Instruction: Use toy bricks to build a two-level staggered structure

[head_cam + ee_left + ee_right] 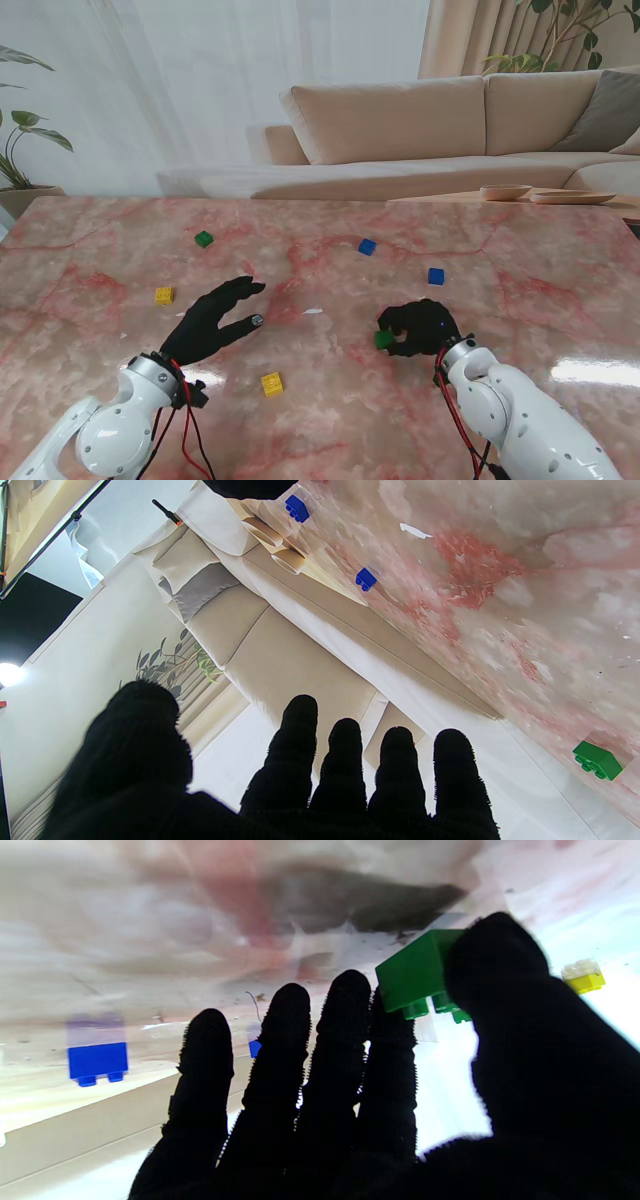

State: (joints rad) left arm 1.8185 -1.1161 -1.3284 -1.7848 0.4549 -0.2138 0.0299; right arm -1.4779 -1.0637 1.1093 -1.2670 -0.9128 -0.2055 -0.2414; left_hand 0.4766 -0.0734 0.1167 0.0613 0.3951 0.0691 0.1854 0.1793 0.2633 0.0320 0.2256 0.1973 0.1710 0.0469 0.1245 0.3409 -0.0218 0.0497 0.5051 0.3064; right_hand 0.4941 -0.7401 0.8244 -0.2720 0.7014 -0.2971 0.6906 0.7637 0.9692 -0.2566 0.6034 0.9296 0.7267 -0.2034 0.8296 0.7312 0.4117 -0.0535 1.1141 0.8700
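Pinching a green brick (384, 340) between thumb and forefinger, the right hand (420, 326) is down low near the table's (90, 260) middle, studs clear for stacking. Left hand (213, 316) waits empty, fingers spread; remaining bricks lie scattered, nothing stacked yet.

Pink marble-pattern table (520, 290) fills the near scene. Beige sofa (400, 130) runs along its far edge, grey cushion (612, 112) at far right. 2 shallow wooden dishes (505, 192) on a side surface far right. White curtain (150, 80) far left, leafy plant (18, 150) at left edge.
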